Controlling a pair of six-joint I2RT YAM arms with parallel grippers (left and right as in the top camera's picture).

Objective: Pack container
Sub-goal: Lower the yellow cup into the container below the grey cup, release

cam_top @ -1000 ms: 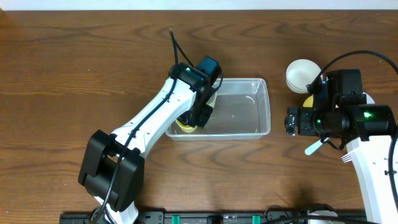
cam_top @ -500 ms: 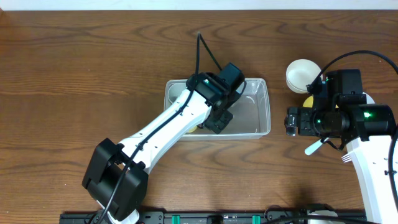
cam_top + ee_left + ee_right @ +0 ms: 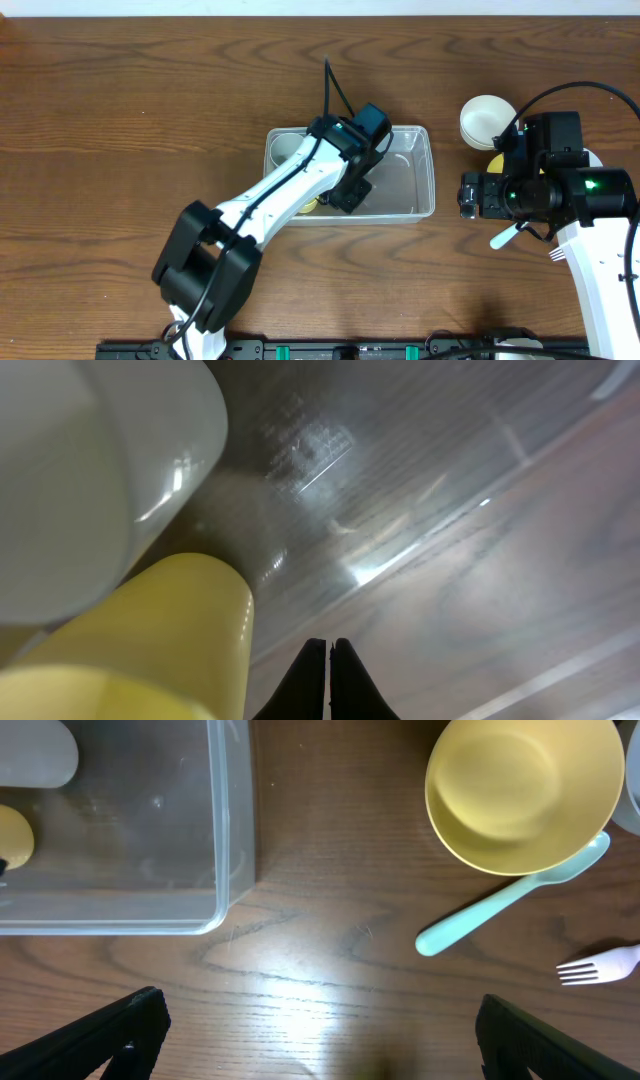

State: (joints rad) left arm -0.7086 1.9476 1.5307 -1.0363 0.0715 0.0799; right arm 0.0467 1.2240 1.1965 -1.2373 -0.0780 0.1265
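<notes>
Container (image 3: 424, 178) sits mid-counter. Left pincer (image 3: 330, 652), tips together and empty, is inside beside the yellow cup (image 3: 170, 630). Right pincer (image 3: 318, 1020) gapes wide, and the yellow bowl (image 3: 520, 790) looks next to grab.

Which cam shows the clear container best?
Overhead: the container shows nearly its whole outline, with only the left arm crossing its middle. Right wrist catches just one end of it; left wrist, too close, sees a patch of clear floor and wall beside the yellow cup and a white object.
</notes>
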